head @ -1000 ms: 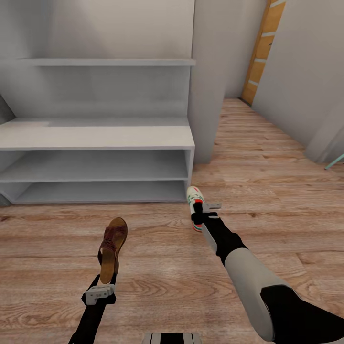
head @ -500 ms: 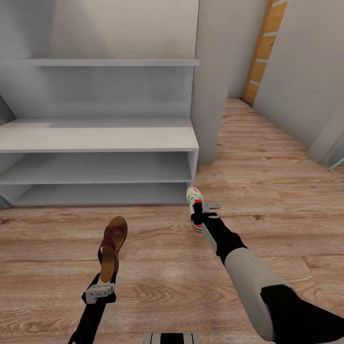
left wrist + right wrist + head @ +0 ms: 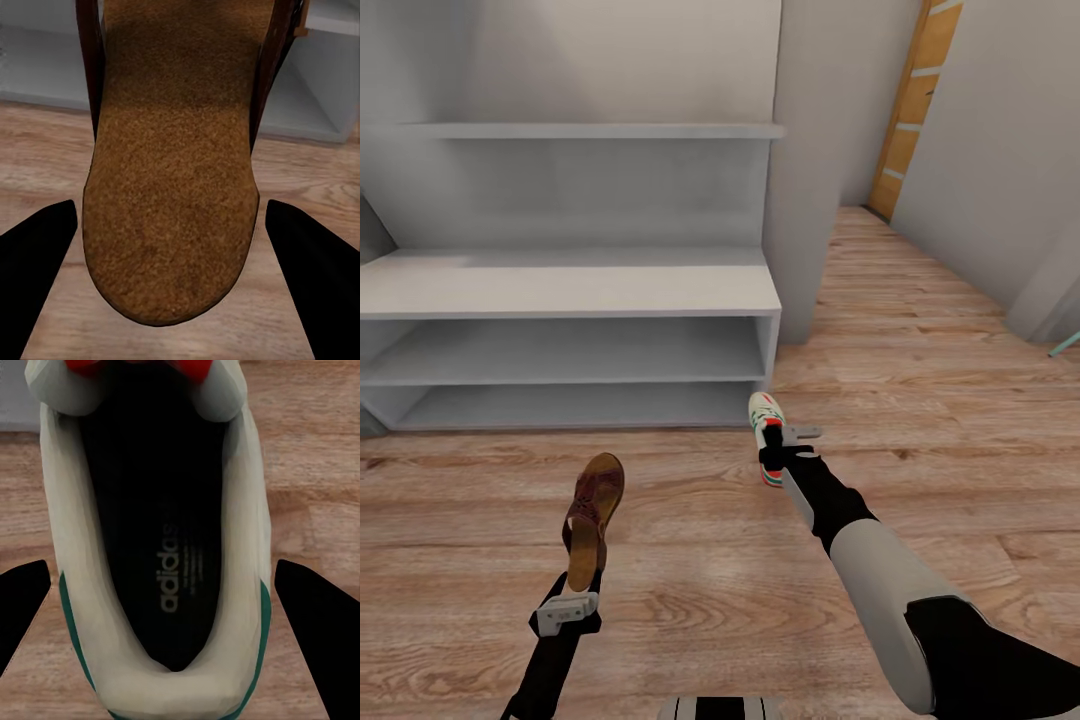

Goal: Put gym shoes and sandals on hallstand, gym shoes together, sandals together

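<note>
One brown sandal (image 3: pixel 595 505) with a tan footbed (image 3: pixel 176 172) hangs toe-forward over the corridor floor (image 3: pixel 940 430), and my left gripper (image 3: pixel 584 582) is shut on its heel. In the left wrist view the black fingers (image 3: pixel 37 281) flank that heel. My right gripper (image 3: pixel 773 455) is shut on a white gym shoe (image 3: pixel 767 420) with green trim and red patches, whose opening (image 3: pixel 154 532) lies between that gripper's fingers (image 3: pixel 319 622). The light-grey hallstand (image 3: pixel 560 285) stands just ahead, with its flat top and both shelf compartments bare. The shoe sits near its right end.
A thin floating wall shelf (image 3: pixel 580 130) hangs above the hallstand. A grey wall corner (image 3: pixel 805 200) rises at its right end. Wood flooring runs on to the right toward an orange door (image 3: pixel 905 110). A teal object (image 3: pixel 1065 345) pokes in at the right edge.
The whole view has shifted slightly, so the hallstand's right end sits a little further right in the picture. Both arms and the footwear they hold keep their places in the view.
</note>
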Available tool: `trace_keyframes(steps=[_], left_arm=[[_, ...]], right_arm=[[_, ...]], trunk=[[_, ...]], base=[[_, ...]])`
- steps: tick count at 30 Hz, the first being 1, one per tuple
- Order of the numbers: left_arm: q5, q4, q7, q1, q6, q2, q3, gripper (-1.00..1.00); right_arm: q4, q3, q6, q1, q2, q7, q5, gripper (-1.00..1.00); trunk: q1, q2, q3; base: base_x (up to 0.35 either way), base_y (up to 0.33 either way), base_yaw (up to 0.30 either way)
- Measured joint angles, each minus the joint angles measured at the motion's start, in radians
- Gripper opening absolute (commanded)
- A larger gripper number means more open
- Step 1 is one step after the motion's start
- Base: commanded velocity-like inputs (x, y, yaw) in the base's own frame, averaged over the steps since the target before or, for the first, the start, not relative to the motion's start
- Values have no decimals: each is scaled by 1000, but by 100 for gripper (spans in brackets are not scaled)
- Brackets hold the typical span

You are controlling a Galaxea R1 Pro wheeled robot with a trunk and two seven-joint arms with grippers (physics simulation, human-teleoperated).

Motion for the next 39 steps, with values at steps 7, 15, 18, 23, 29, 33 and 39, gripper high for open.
trace_keyframes(steps=[7,15,18,23,29,33,39], left_arm=[[-1,0,0,0,-1,0,-2,-100],[0,0,0,0,0,0,0,-100],[0,0,0,0,0,0,1,-100],[0,0,0,0,0,0,0,-100],[-2,0,-1,0,-1,0,-2,-100],[-3,0,-1,0,-1,0,-2,-100],[-1,1,-1,0,-1,0,-1,-100]], right_arm=[[4,0,0,0,0,1,0,-100],[11,2,0,0,0,1,0,-100],[12,2,0,0,0,1,0,-100],[14,2,0,0,0,1,0,-100],[14,20,22,-10,0,2,1,-100],[12,35,54,-41,0,-4,3,-100],[12,43,93,-102,0,-36,5,-100]], trunk=[[0,0,0],[0,0,0],[0,0,0],[0,0,0],[0,0,0],[0,0,0],[0,0,0]], base=[[-28,118,0],[-5,35,0],[-1,145,0],[0,215,0],[0,98,0],[0,26,0],[0,9,0]])
